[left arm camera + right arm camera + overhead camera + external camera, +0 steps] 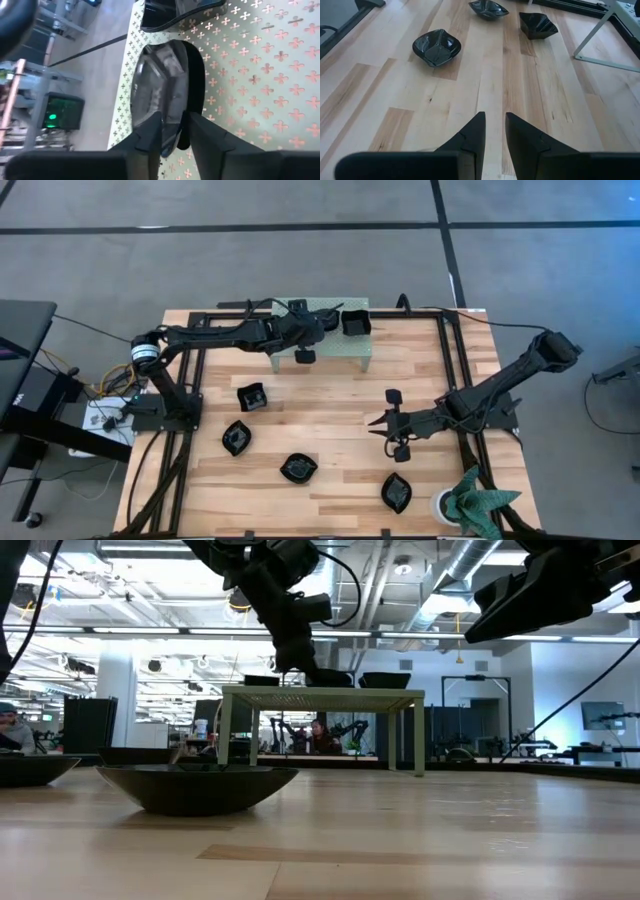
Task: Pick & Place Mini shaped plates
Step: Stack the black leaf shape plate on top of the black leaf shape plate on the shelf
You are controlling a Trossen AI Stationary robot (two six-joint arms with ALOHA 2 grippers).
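Note:
Small glossy black plates are spread around. Several rest on the wooden table [330, 420]: one [251, 396], one [237, 437], one [298, 468], one [396, 492]. A square one [355, 321] sits on top of the pale green perforated stand [360, 352]. My left gripper [172, 135] reaches over the stand's top and is opening around the rim of another black plate [165, 85] lying there. My right gripper [495, 125] hovers low over bare wood near the table's right side [383, 423], touching nothing, with a narrow gap between its fingers. My left gripper is letting go of the black plate's rim [172, 112], at the edge nearest the wrist, with one finger [150, 132] over the dish's hollow and the other [200, 137] at its outside. It comes slanting down from above. The plate's underside rests on the stand's perforated top.
The stand [320, 695] stands on thin legs at the table's far edge. A black frame [450, 350] borders the table. A potted plant [470, 502] sits at the near right corner. Bare wood lies between the plates and under my right gripper. People and desks show beyond the table.

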